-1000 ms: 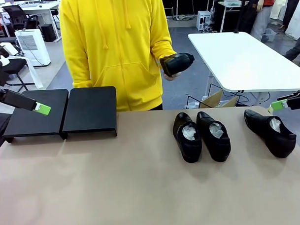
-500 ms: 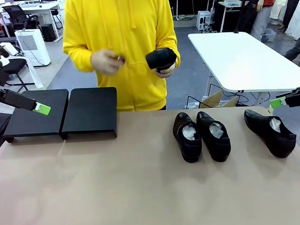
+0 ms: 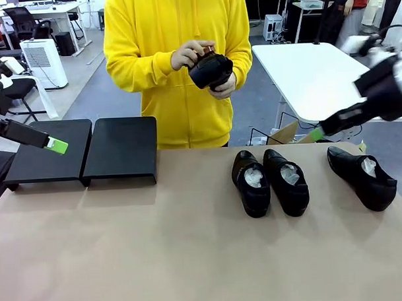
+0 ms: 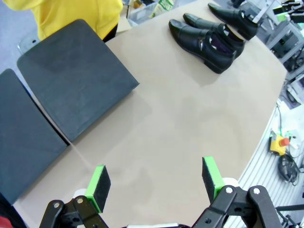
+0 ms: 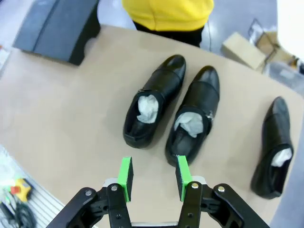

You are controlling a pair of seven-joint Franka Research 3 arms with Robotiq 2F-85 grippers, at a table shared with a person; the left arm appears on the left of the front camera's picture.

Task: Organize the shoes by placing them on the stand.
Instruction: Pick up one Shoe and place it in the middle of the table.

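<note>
Two black shoes (image 3: 250, 183) (image 3: 286, 182) stuffed with white paper lie side by side on the table's right half, and a third shoe (image 3: 362, 176) lies farther right. A person in a yellow hoodie holds another black shoe (image 3: 210, 69) in both hands at chest height. The stand is two black platforms (image 3: 49, 154) (image 3: 120, 148) at the far left. My left gripper (image 3: 57, 146) (image 4: 154, 183) hangs open over the left platform. My right gripper (image 3: 317, 133) (image 5: 154, 176) hovers above the pair of shoes (image 5: 152, 109) (image 5: 192, 118), jaws partly open with nothing between them.
A cardboard box (image 3: 289, 133) sits on the floor behind the table's far edge. A white table (image 3: 324, 80) stands behind on the right. The tan tabletop (image 3: 164, 244) is bare in the middle and front. The person stands close to the far edge.
My right arm has swung in from the right edge toward the shoes. The person has raised the held shoe and taken it in both hands. The left arm is still.
</note>
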